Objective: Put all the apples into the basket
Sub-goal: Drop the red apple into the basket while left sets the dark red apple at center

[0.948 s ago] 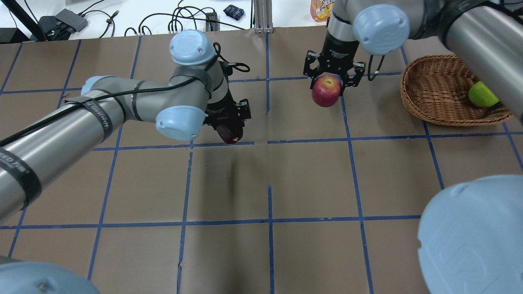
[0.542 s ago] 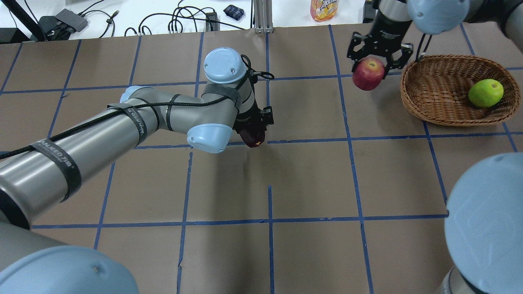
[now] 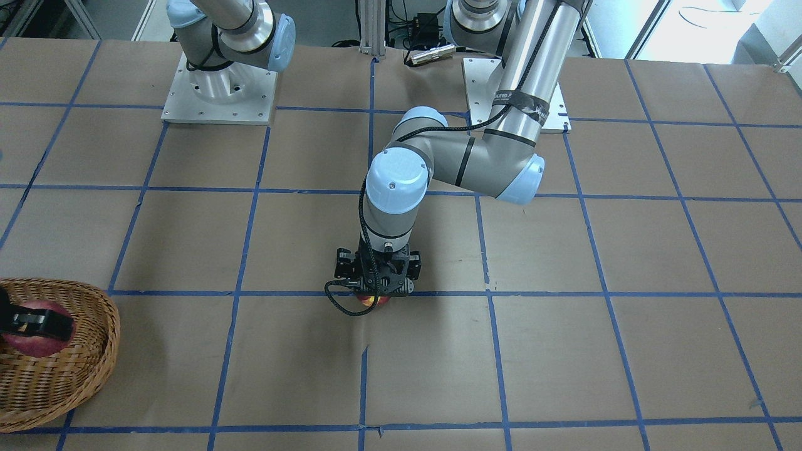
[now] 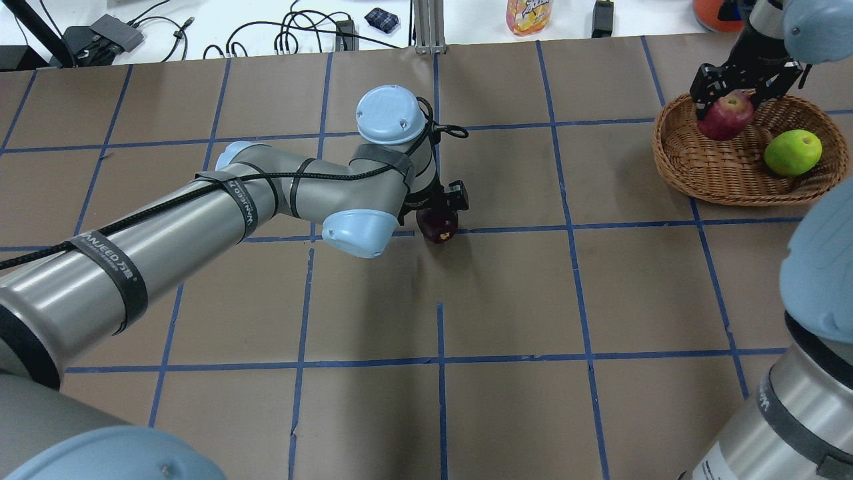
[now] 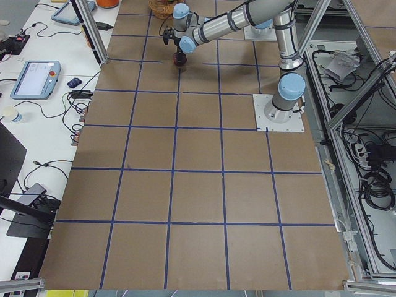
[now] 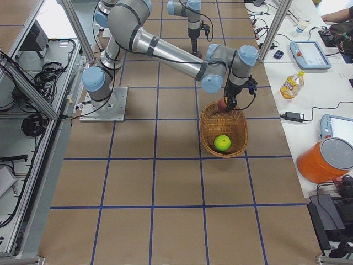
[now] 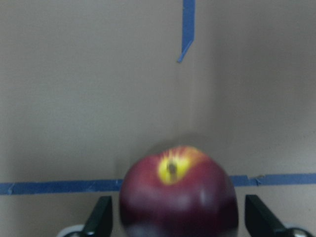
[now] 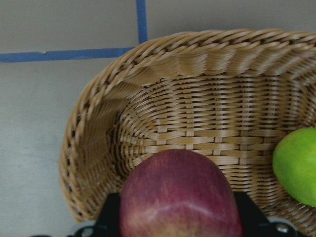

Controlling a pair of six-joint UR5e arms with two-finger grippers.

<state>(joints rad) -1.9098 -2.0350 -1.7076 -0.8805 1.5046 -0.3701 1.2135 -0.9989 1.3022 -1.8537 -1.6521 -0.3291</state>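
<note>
My left gripper (image 4: 436,215) is opening around the dark maroon apple (image 4: 437,227) with a yellow patch and letting it go low over the table's middle. The apple shows at the bottom of the left wrist view (image 7: 177,197) and in the front view (image 3: 374,301). My right gripper (image 4: 728,103) is shut on the red apple (image 4: 725,117) and holds it over the left part of the wicker basket (image 4: 668,160). The lime green apple (image 4: 792,152) lies in the basket's right half. In the right wrist view the red apple (image 8: 180,197) hangs over the basket's inside (image 8: 197,98), with the green apple (image 8: 297,168) to its right.
The table is brown paper with a blue tape grid. Beyond its far edge lie cables, an orange drink bottle (image 4: 528,15) and an orange container (image 4: 712,9). The left arm's elbow and forearm (image 4: 200,227) stretch across the left half.
Both arms have moved to the right. The right gripper has carried the red apple from mid-table to above the basket. The left gripper has carried the maroon apple right along the tape line.
</note>
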